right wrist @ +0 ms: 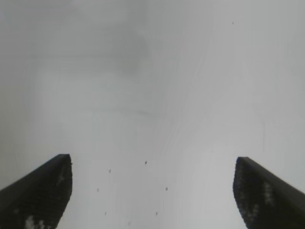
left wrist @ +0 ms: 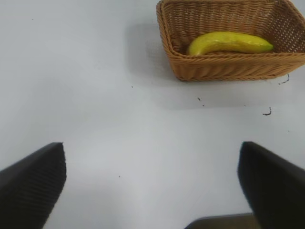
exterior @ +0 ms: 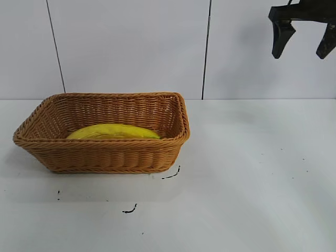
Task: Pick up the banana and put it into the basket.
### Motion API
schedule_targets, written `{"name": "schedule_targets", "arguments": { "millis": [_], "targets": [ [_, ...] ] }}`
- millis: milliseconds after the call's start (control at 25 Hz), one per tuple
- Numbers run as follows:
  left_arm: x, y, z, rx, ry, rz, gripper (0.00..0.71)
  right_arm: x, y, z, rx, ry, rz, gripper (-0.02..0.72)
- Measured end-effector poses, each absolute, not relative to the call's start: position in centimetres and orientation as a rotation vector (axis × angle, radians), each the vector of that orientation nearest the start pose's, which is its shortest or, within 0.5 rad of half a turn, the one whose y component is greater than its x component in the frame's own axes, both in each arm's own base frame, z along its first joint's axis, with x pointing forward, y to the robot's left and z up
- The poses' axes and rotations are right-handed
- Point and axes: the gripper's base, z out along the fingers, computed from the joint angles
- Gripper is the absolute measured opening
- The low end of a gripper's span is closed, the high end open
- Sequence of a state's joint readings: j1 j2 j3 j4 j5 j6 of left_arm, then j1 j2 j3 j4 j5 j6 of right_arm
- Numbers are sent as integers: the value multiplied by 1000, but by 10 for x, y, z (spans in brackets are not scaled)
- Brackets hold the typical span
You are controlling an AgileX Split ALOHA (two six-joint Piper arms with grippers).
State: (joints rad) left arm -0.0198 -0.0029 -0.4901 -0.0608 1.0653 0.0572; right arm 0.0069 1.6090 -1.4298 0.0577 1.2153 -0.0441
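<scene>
Small black marks dot the white table closest to the viewer. Behind them, toward the left, sits a tan wicker basket. Inside it a yellow banana lies lengthwise on the bottom, against the near wall. High at the upper right, well away from the basket, the right gripper hangs in the air, its two black fingers spread wide with nothing between them. From its own camera the left gripper also stands wide open and empty, over bare table, the basket well ahead of it.
</scene>
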Motion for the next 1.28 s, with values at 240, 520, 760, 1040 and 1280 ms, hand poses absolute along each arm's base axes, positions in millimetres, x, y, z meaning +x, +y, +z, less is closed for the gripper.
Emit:
{"name": "schedule_targets", "arguments": {
  "millis": [240, 520, 760, 1040, 1280],
  "targets": [
    [-5, -5, 274, 82, 2053, -50, 695, 226, 6, 308, -62, 2886, 74, 656],
    [-5, -5, 274, 82, 2053, -50, 695, 140, 6, 285, -120, 2686, 48, 656],
    [-5, -5, 274, 82, 2053, -50, 695, 82, 5, 263, -116, 2536, 38, 656],
    [-5, -5, 274, 82, 2053, -50, 695, 42, 2, 276, -38, 2286, 20, 656],
    [-5, -5, 274, 82, 2053, -50, 695, 11, 1, 280, -13, 2090, 12, 656]
  ]
}}
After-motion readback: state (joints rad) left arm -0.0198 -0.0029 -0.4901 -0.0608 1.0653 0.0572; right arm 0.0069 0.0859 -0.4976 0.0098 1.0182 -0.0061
